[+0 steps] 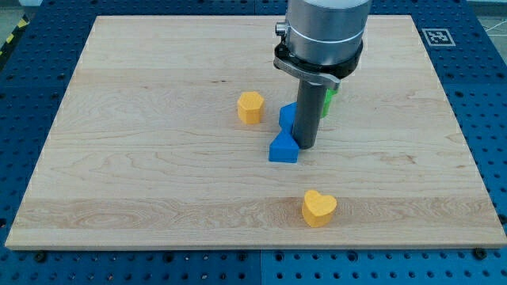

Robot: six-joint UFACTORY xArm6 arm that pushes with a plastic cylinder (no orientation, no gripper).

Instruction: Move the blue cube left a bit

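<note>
My tip (306,147) on surface (142,174), just right of near blue block (283,149). No end effector jaws, only rod. Rod hides half of blue cube (287,115) and most of green block (329,102).

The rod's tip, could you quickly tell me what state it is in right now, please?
My tip: a bare rod, nothing held; it rests on the board against the right side of the blue triangular block, just below the blue cube.

Pale, grained wooden board (158,158) sits on a deep blue perforated bench (491,119). Two yellow blocks: a hexagonal one (250,107) and a heart (318,208). Two blue blocks: the cube (287,116) and a triangular one (283,148). A sliver of green block (330,99) shows. Dark rod, my tip (305,147), grey arm housing (325,28).
</note>
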